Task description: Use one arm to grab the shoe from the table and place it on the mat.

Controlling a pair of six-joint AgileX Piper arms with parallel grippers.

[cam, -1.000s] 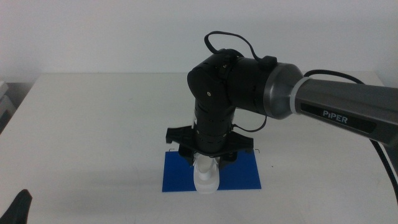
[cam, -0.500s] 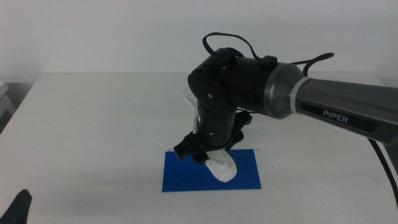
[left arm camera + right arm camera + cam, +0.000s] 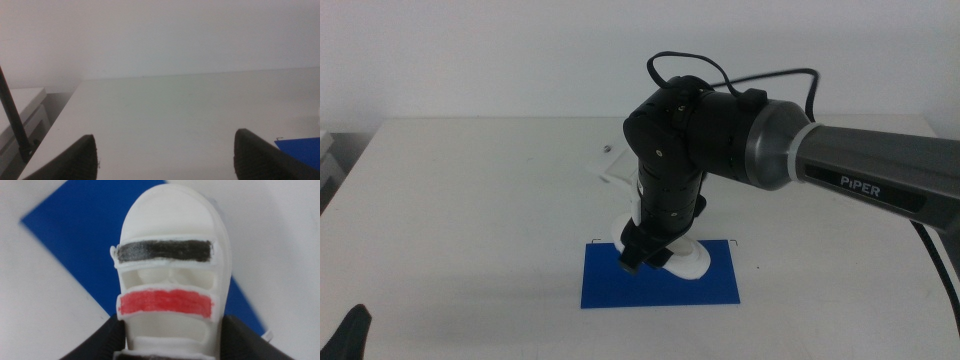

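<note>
Looks like a robotics lab: bare white table (image 3: 470, 200), blank wall (image 3: 470, 50), PIPER arm (image 3: 860, 170) w/ cabling.

White shoe (image 3: 170, 275), black and red stripes; bright blue mat (image 3: 720, 285).

white shoe (image 3: 170, 280) | striped straps | over blue mat (image 3: 720, 280)

Matt white plastic-looking shoe (image 3: 172, 280), smooth matt blue mat (image 3: 715, 285), matt white table (image 3: 470, 220).
</note>
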